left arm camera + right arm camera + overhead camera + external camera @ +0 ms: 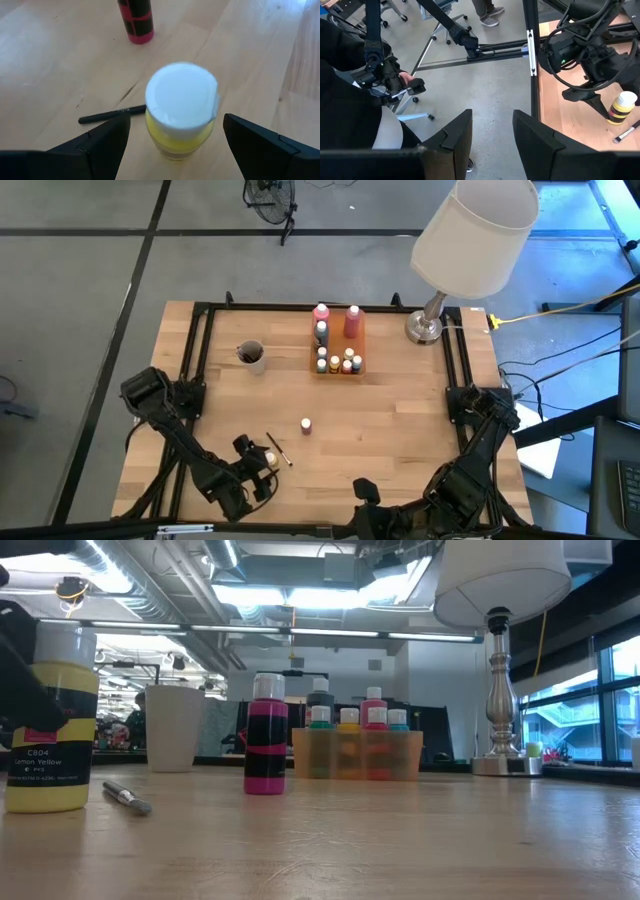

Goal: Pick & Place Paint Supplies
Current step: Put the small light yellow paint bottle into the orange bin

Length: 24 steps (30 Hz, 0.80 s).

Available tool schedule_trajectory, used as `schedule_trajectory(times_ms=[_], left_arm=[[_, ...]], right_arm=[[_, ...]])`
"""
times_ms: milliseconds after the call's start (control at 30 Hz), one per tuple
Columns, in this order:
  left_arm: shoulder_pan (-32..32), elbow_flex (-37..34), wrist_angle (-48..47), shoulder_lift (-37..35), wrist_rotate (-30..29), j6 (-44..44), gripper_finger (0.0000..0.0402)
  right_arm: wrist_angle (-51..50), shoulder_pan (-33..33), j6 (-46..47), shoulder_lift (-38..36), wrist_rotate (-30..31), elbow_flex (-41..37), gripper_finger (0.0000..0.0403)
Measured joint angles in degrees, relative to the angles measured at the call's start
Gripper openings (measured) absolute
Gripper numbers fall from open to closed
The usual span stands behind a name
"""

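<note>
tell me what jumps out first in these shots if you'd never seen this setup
The big white-shaded lamp at the table's far right corner grabs the eye first. Next is the yellow bottle with a white cap at the near left, standing between the open fingers of the left gripper, with a thin dark brush lying beside it. Farther back, a tray crowded with small paint bottles sits at the middle far edge.

white-capped yellow bottle (181,120)

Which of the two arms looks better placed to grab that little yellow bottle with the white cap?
The left. Its end effector is open with a finger on each side of the white-capped yellow paint bottle. The right end effector, only partly open, points off the table's near edge, away from it.
</note>
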Motion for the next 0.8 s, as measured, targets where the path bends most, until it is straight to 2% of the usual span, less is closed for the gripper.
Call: schedule_trajectory(times_ms=[167,500,800], left_arm=[[0.0,0.0,0.0,0.0,-0.53,-0.15,0.0313],[0.14,0.0,1.53,0.0,-1.26,0.24,0.0278],[2.01,0.0,3.71,0.0,1.47,5.82,0.0242]], right_arm=[[-0.2,0.0,0.0,0.0,0.0,0.0,0.0144],[-0.22,0.0,0.0,0.0,0.04,0.0,0.0144],[-0.22,-0.07,-0.02,0.0,0.57,0.0,0.0144]])
